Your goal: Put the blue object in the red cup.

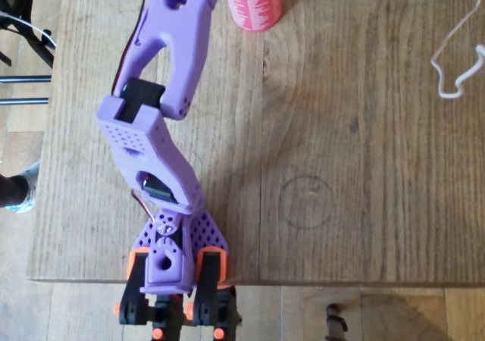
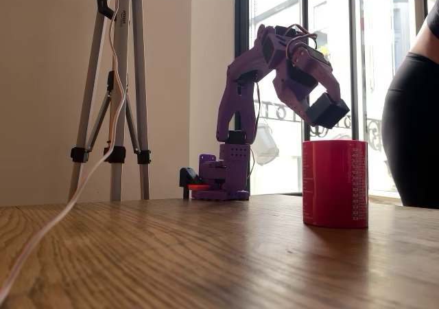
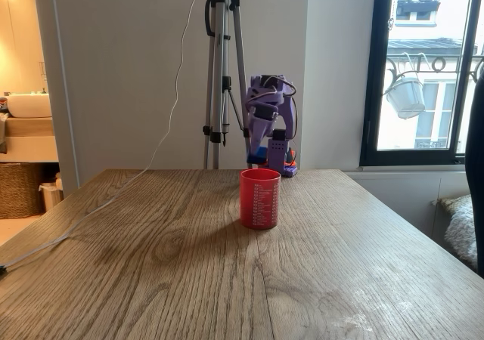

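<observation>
Red cup (image 2: 335, 182) rigid, light, tips easily; you approach from above (jaws nearly closed). Blue object held in the jaws.

Overhead view: straight down on the arm (image 1: 163, 121), base at the bottom edge. One fixed view: low at worktop (image 2: 206, 254) level, side-on, near the red cup (image 2: 335, 182). Other: farther back, facing the arm (image 3: 268, 121). All share the cup.

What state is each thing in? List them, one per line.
red cup: upright on the table, mouth open upward.
purple arm: raised, bent forward above the cup.
gripper: above the cup's rim; fingers closed on the blue object.
tripod: standing behind the table.
white cable: lying slack across the table.
</observation>
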`<act>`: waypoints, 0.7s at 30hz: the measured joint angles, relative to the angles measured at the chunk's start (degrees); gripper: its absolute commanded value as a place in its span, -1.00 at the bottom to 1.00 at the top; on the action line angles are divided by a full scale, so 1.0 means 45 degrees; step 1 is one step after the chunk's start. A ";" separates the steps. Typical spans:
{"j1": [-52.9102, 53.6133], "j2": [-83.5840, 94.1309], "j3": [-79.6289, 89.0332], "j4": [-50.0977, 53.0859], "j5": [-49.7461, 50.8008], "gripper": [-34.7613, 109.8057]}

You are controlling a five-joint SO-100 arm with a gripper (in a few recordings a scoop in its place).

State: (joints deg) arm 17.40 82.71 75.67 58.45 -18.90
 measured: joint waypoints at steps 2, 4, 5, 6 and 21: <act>0.0059 0.0000 0.0000 0.0000 0.0000 -0.49; 0.0156 0.0000 0.0000 0.0000 -0.0039 -0.07; 0.0176 0.0000 0.0000 0.0059 -0.0078 0.06; 0.0215 0.0000 0.0000 0.0234 -0.0098 0.18; 0.0449 0.0000 0.0000 0.1270 -0.0215 -0.51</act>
State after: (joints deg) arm 19.42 82.71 75.67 64.16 -19.86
